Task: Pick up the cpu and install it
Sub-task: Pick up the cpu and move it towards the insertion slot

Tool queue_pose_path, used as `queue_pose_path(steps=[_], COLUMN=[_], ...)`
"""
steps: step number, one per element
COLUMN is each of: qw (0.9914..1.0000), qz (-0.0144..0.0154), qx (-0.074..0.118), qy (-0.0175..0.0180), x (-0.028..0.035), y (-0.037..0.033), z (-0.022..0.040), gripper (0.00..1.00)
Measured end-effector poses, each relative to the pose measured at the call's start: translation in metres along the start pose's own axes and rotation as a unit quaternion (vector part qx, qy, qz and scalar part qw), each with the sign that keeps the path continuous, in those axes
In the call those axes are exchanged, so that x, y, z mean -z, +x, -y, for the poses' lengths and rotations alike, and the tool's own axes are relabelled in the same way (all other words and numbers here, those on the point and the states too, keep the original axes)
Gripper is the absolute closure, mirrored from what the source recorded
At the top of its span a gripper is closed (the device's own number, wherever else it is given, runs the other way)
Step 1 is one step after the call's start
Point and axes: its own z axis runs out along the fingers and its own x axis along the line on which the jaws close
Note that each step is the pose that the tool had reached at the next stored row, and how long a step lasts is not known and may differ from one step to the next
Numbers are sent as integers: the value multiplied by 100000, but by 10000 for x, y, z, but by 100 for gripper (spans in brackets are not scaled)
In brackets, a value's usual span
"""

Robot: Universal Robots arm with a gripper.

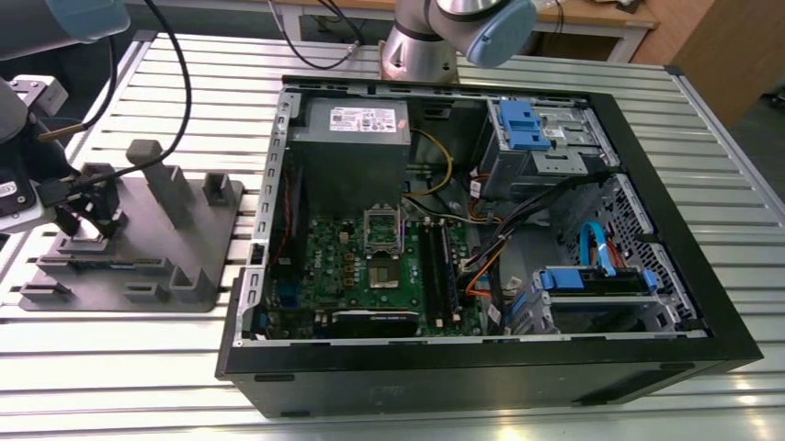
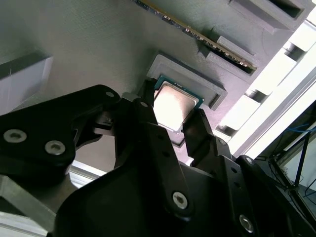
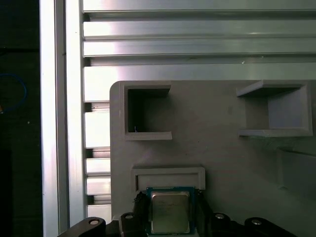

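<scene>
Second wrist view: cpu (image 2: 174, 104) is seated in tray (image 2: 98, 49) recess, squared for pickup; gripper (image 2: 170, 118) is centred on it, not yet clenched. Tray lies nine o'clock of case (image 1: 429, 386).

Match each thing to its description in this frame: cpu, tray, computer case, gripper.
Things:
1. cpu
2. tray
3. computer case
4. gripper

Descriptions:
A. black box, side panel off, at the exterior view's right
B. grey, with upright posts, on the slatted table
C. black, down at the cpu
D. silver-topped, lying in a recess of the tray

Pairs: 1-D, 2-B, 3-A, 4-C
</scene>
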Motion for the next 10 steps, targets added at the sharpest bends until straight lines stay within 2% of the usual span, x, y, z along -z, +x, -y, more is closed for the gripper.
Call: queue_pose_path(steps=[1, 2, 10], qw=[100000, 100000, 100000], qz=[1, 1, 2], qx=[2, 3, 24], qy=[0, -2, 1], x=[0, 0, 0], y=[0, 0, 0], z=[0, 0, 0], gripper=[45, 52, 52])
